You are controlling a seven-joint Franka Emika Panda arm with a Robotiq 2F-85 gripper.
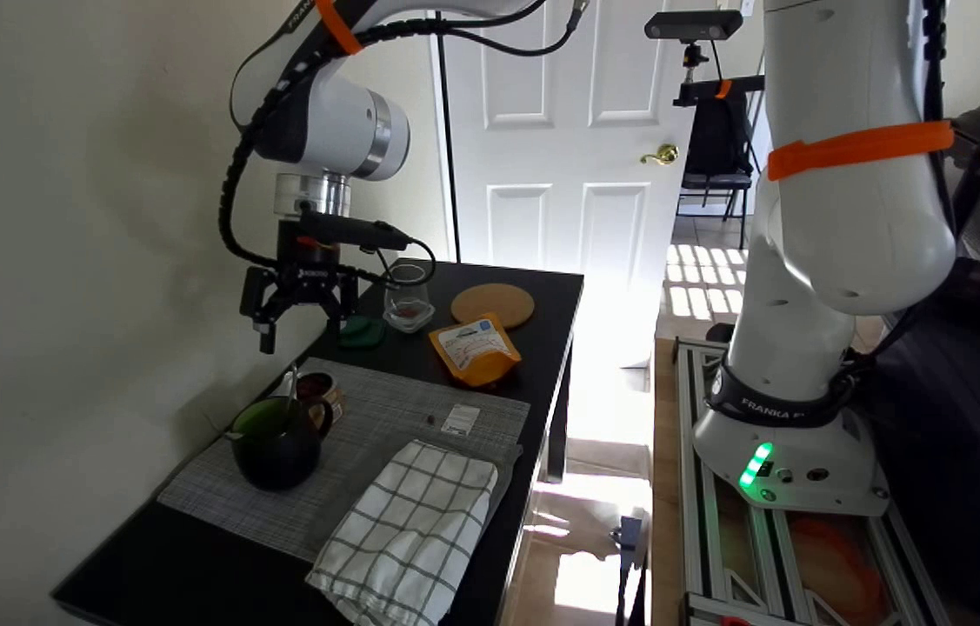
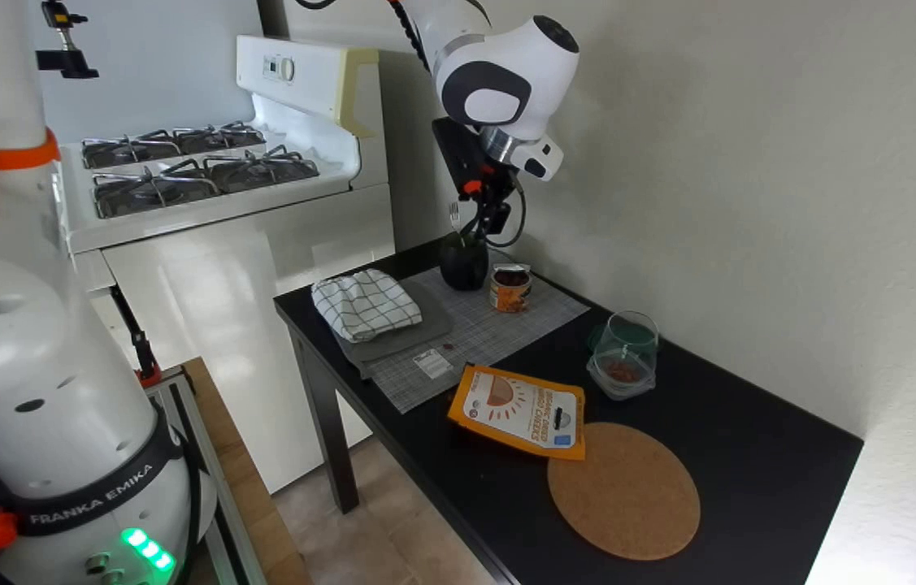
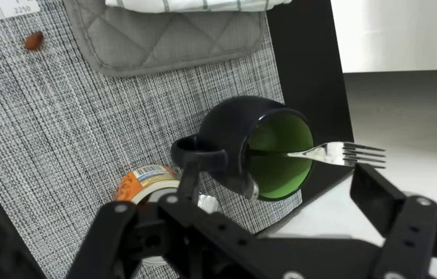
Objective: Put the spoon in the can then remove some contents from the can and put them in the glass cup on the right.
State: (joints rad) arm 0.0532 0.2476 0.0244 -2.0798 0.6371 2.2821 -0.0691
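Hovering near the dark mug (image 3: 228, 133): gripper (image 3: 278, 177), fingers (image 3: 375, 199) apart, holding nothing | probable spoon (image 3: 252, 189): silvery handle showing over mug's rim; fork (image 3: 332, 153) alongside | presumably light, stiff, slick: pinch near handle's free end | can (image 2: 510, 301) beside mug, glass cup (image 2: 634, 338) well apart

Pincer (image 1: 302, 337): 1. Bench (image 2: 750, 455): 1. Lower than the pincer, one each: tin can (image 2: 510, 298), glass cup (image 2: 628, 335), mug (image 1: 279, 448), fork (image 3: 330, 153), further utensil (image 3: 253, 189) (kind unclear), pouch (image 2: 518, 410), round board (image 2: 628, 497), checked towel (image 1: 416, 522), woven mat (image 1: 368, 417), clear tub (image 2: 622, 382), paper label (image 1: 460, 419), loose morsel (image 3: 34, 40), green object (image 1: 361, 332). Grey pad (image 3: 171, 40): at least 1. Stove grates (image 2: 150, 188): 4.
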